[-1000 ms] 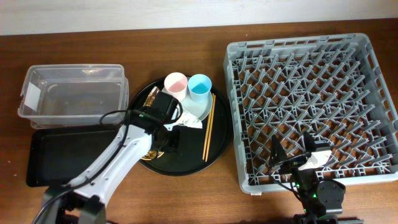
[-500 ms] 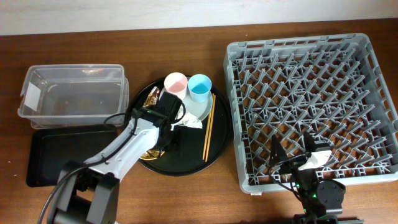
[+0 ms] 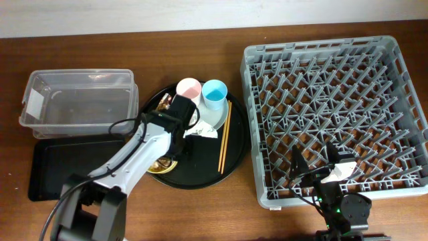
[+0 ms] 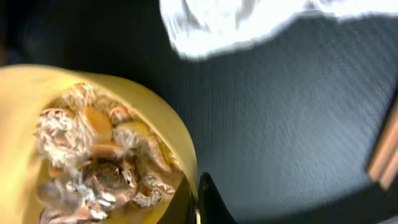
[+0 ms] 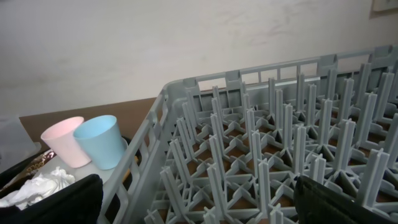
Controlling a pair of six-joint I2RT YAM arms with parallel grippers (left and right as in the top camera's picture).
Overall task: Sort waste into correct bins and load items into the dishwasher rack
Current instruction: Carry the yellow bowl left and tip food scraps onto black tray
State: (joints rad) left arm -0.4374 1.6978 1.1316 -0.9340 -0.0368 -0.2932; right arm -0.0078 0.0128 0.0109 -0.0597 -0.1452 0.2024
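In the left wrist view my left gripper (image 4: pixel 198 208) is shut on the rim of the small yellow bowl (image 4: pixel 177 134), one finger inside it and one outside. The bowl holds beige food scraps (image 4: pixel 93 155). Overhead, that bowl (image 3: pixel 159 167) sits at the front left of the round black tray (image 3: pixel 200 175), mostly under my arm. The white napkin (image 3: pixel 204 129) lies on the pale plate (image 3: pixel 208 115) beside the pink cup (image 3: pixel 188 89) and blue cup (image 3: pixel 215 92). Chopsticks (image 3: pixel 225 137) lie to the right. My right gripper (image 5: pixel 199 202) is open over the near edge of the dishwasher rack (image 3: pixel 334 114).
A clear tub (image 3: pixel 77 100) stands at the left, with a flat black tray (image 3: pixel 60 167) in front of it. A brown-gold wrapper (image 3: pixel 164 102) lies at the round tray's far left. The round tray sits right up against the rack.
My left gripper has closed onto the yellow bowl's rim, and its wrist has shifted slightly toward the cups. The right arm has not moved.
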